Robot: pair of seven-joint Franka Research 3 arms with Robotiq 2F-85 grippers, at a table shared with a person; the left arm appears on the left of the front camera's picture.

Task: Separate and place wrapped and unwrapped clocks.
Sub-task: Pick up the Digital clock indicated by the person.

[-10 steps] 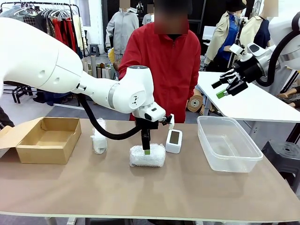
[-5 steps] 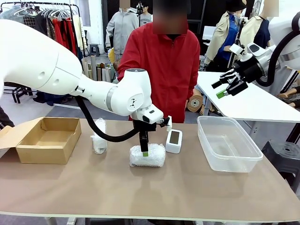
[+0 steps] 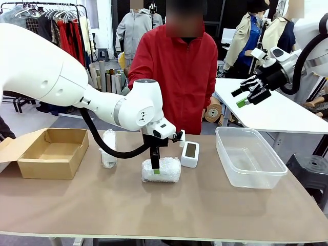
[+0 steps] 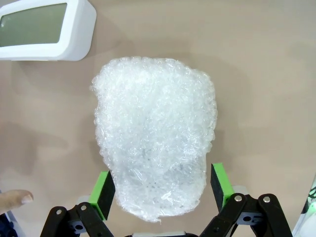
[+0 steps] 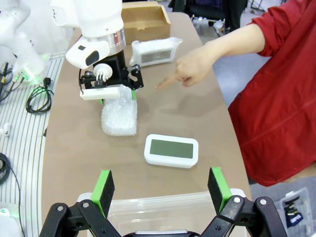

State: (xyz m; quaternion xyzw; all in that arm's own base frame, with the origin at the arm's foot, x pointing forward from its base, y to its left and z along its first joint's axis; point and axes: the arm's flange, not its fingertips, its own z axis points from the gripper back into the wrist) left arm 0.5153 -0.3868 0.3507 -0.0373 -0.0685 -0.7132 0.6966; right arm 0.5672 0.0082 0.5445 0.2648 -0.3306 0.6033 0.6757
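A wrapped clock in white bubble-wrap point(image 3: 165, 170) point(image 4: 155, 143) point(image 5: 118, 117) lies mid-table. My left gripper point(image 3: 155, 171) point(image 4: 162, 190) points straight down over its near end, open, with a green pad point(image 4: 104, 194) on either side of the bundle. The second wrapped clock point(image 3: 108, 149) point(image 5: 153, 52) stands to the left, near the box. To the right of the middle bundle stands the bare white clock point(image 3: 190, 154) point(image 4: 44, 29) point(image 5: 172, 150) with a grey screen. My right gripper point(image 3: 245, 97) point(image 5: 160, 190) hangs open and holds nothing, high above the table's right end.
An open brown cardboard box point(image 3: 51, 151) point(image 5: 145, 19) sits at the left end, and a clear plastic tub point(image 3: 248, 156) point(image 5: 158, 210) at the right. The person in red stands at the far side, one hand point(image 5: 185, 74) pointing down at the table.
My left gripper has come down a little further around the middle bundle, and its wrist has shifted slightly left. The right arm has not moved.
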